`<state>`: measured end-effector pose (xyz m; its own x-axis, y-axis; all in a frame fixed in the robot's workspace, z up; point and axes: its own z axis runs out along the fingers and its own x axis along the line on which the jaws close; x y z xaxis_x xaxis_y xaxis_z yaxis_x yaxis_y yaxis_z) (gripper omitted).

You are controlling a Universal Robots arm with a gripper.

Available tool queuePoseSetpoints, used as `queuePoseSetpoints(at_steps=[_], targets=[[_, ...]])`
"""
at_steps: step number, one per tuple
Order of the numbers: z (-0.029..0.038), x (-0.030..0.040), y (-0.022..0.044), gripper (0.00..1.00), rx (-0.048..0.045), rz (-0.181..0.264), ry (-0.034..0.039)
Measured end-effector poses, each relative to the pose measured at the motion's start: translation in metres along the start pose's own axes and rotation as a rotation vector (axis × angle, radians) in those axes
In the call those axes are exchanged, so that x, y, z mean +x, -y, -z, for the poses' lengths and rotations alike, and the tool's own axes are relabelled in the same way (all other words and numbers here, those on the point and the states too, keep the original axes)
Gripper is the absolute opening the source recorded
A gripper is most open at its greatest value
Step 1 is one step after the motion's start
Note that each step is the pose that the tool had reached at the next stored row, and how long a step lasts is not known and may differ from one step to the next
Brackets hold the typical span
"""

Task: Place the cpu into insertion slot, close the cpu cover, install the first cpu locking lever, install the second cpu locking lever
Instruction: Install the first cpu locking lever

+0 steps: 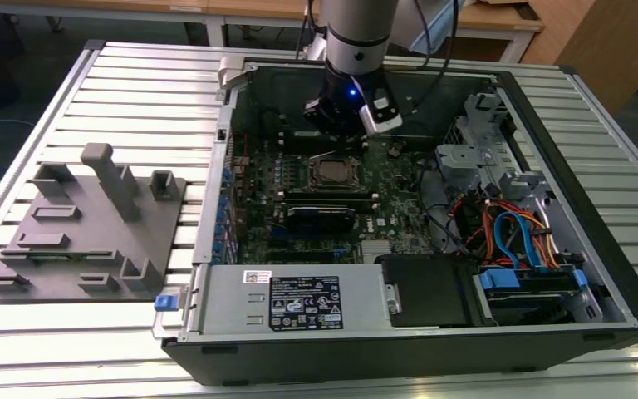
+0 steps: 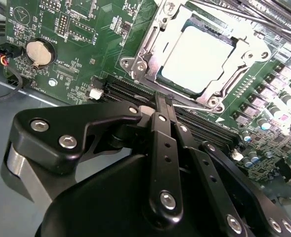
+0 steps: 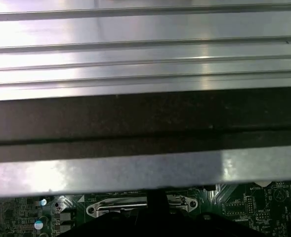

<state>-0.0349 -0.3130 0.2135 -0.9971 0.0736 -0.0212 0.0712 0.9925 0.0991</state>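
Lever-setting is under way, I judge: the cpu (image 2: 197, 52) is lying in the insertion slot (image 2: 181, 86) beneath the lowered cpu cover (image 2: 152, 42), and your jaws are pinching shut beside a locking lever (image 2: 190, 105), demanding a careful hooking push.

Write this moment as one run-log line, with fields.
cpu: seated | cpu cover: down over cpu | gripper: shut, near cover edge

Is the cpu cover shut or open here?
Shut: in the second wrist view the cpu cover lies flat, its frame around the silver top of the cpu.
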Motion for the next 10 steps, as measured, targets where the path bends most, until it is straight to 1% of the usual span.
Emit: queuePoseSetpoints(at_steps=[10], targets=[[-0.0071,-0.0036,0.0004,0.1,0.0003,0.0,-0.0036]])
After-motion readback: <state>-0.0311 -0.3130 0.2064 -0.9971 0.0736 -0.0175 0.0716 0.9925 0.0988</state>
